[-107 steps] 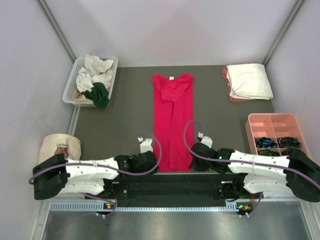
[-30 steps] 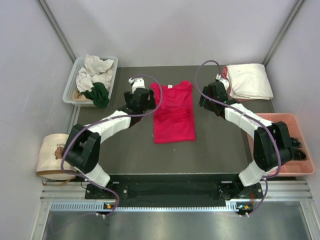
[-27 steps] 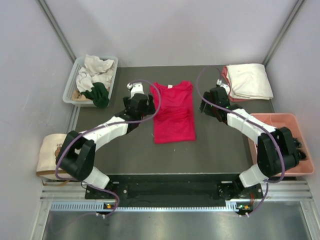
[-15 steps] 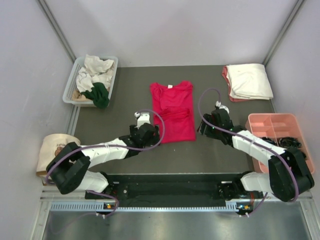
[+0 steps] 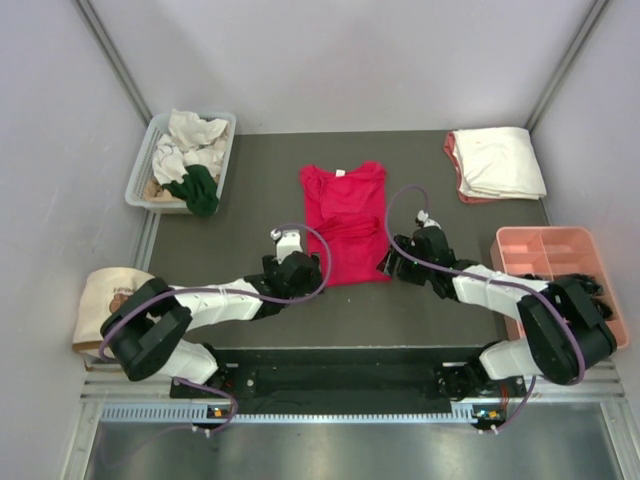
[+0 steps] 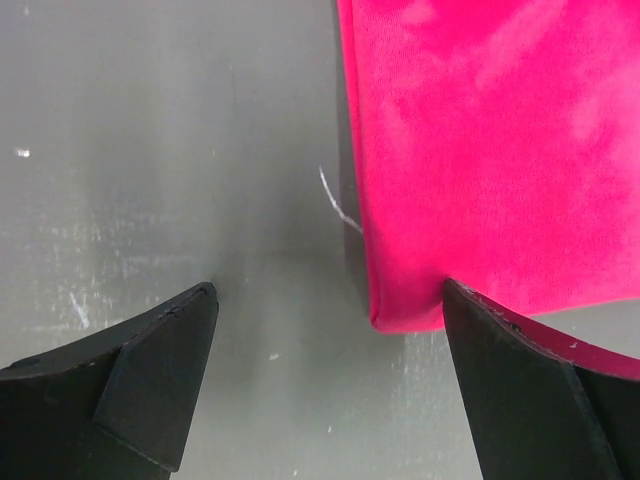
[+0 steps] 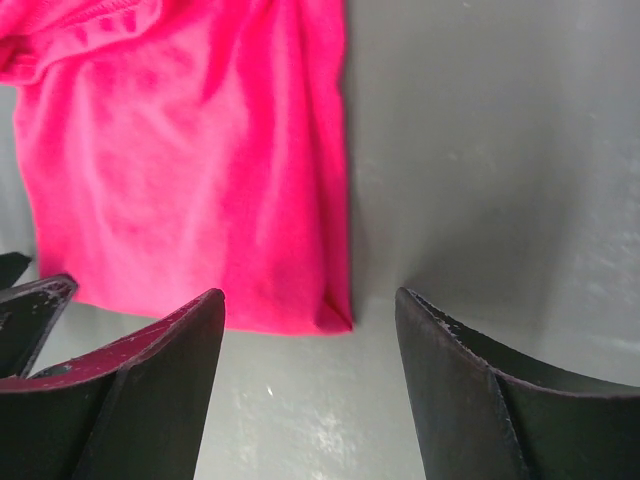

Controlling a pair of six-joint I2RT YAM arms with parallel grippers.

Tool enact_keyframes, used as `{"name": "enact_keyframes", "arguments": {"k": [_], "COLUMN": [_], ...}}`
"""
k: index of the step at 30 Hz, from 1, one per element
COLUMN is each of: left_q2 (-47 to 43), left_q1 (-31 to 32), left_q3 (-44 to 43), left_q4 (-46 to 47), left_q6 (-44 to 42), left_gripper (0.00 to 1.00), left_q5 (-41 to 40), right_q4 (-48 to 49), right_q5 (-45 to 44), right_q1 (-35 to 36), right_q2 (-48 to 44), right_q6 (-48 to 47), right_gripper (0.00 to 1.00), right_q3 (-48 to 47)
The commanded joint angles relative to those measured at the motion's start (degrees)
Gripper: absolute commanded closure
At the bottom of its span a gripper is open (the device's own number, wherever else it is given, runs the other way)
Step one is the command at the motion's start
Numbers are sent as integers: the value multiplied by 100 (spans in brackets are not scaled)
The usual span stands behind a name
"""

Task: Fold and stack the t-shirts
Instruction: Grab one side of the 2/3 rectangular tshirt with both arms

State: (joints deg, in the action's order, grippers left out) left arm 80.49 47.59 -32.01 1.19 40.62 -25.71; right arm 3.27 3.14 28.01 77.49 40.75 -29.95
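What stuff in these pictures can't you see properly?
- Top view: what lies in the pink plastic divided tray is too small, and the right arm covers part.
- Top view: how many crumpled clothes fill the clear plastic basket; they hide each other.
- Both wrist views: the crimson-red cloth t-shirt is cut off by the picture edges.

The t-shirt (image 5: pixel 346 225) lies on the desk (image 5: pixel 260 210) just ahead of the left hand (image 6: pixel 325 300) and right hand (image 7: pixel 310 300); basket (image 5: pixel 140 165) beyond-left, folded stack (image 5: pixel 497 162) beyond-right, tray (image 5: pixel 545 240) right.
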Motion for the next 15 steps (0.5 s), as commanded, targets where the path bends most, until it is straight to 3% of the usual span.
{"name": "enact_keyframes", "arguments": {"k": [1,8,11,15], "left_q2": [195,485,529,512], "left_q1": [48,75,83,110], "left_q3": [-60,-112,-130,-77], "left_q4": [470,742,812,900], "left_q6": [86,95,113,192], "left_gripper": [5,19,30,32], "left_q5": [66,304,435,541], "right_q4": [315,70,-63,-81], "right_q5": [196,258,266,266], "right_q1": [64,64,64,64], "right_q2": [310,363,205,47], "right_q6": [64,47,82,108], "right_gripper": [31,32,32,32], "right_q3": [-63,-151,-81,103]}}
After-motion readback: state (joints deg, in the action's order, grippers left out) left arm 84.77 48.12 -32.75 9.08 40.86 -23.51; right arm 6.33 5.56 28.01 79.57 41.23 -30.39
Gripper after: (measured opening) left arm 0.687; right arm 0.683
